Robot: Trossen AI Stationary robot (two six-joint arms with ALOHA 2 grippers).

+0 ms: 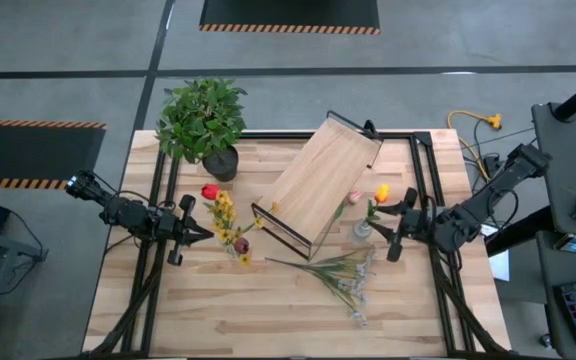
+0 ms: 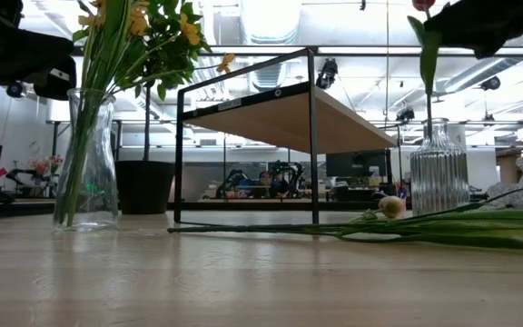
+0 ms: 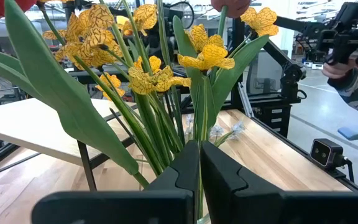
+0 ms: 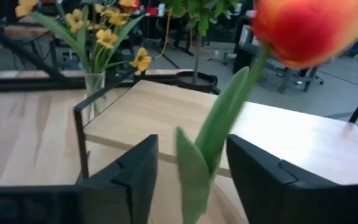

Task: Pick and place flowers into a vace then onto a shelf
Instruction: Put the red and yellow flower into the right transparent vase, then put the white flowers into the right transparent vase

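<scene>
A smooth glass vase (image 2: 87, 163) near the table's left holds yellow flowers (image 3: 148, 78) and a red one (image 1: 209, 191). My left gripper (image 3: 199, 155) is shut among their stems, above the vase's mouth. A ribbed glass vase (image 2: 439, 173) right of centre holds an orange-red tulip (image 4: 309, 31). My right gripper (image 4: 191, 180) is open, with one finger on each side of the tulip's stem and leaf (image 4: 194, 165) and not touching them. More loose flowers (image 1: 343, 275) lie flat on the table. The shelf (image 1: 323, 180) stands slanted at mid-table. My left gripper is shut on a thin green stem (image 3: 202, 134) of the bunch in the smooth vase, pinched between both fingers. The fingers come level from the table's left and lie across the stem. The stem stands upright, with its lower end down in the vase.
A bushy potted plant (image 1: 203, 120) stands at the far left of the table. The shelf's black frame (image 2: 180, 154) stands between the two vases. The near part of the tabletop (image 1: 268, 320) is bare wood. A person's hand (image 3: 337, 65) shows in the room beyond.
</scene>
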